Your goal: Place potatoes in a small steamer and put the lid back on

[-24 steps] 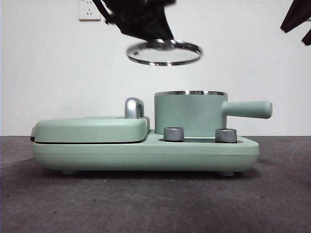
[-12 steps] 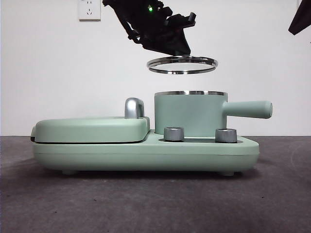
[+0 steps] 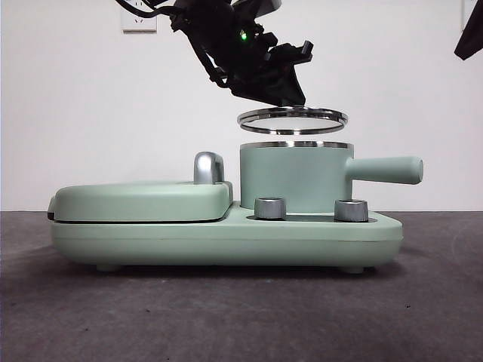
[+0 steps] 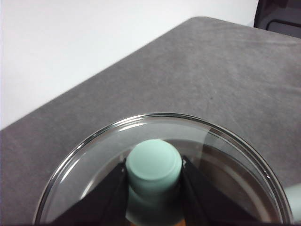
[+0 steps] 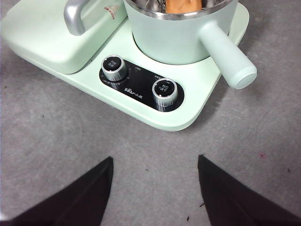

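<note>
lid [image 3: 293, 119] lower, now just above small steamer [image 3: 296, 177] | left gripper [image 4: 154, 181] holds knob

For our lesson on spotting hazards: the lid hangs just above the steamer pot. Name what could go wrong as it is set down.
1. The lid hangs slightly tilted above the small steamer, so one edge may catch the steel rim and seat crooked.
2. The left gripper pinches only the small knob; a knock could twist the lid loose.
3. The potato shows near the pot's top; it might hold the lid up.
</note>
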`<state>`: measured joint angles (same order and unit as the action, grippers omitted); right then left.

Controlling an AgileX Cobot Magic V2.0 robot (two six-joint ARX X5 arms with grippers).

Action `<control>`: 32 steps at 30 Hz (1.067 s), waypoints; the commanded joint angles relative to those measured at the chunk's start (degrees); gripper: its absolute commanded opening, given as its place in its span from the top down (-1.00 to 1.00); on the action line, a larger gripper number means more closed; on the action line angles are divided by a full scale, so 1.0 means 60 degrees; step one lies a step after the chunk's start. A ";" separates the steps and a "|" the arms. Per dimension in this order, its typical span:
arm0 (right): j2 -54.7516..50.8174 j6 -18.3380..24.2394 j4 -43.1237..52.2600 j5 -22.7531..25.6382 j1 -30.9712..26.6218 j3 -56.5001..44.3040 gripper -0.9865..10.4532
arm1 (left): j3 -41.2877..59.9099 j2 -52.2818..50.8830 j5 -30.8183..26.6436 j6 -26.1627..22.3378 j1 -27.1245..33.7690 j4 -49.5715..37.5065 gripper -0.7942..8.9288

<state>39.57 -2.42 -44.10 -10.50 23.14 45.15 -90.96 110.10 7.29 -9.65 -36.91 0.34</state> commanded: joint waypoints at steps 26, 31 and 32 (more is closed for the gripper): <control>0.0044 -0.0091 -0.0248 0.0007 0.0051 0.0007 0.34 | -0.0324 0.0463 0.0120 -0.0138 -0.0138 0.0131 0.81; 0.0044 -0.0084 -0.0270 0.0011 0.0051 0.0007 0.34 | -0.0324 0.0463 0.0117 -0.0251 -0.0164 0.0157 0.81; 0.0044 -0.0062 -0.0270 0.0011 0.0051 0.0007 0.34 | -0.0324 0.0463 0.0117 -0.0288 -0.0164 0.0157 0.81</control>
<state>39.55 -2.42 -46.04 -10.50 23.14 45.15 -90.96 111.61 7.84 -10.00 -37.41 3.27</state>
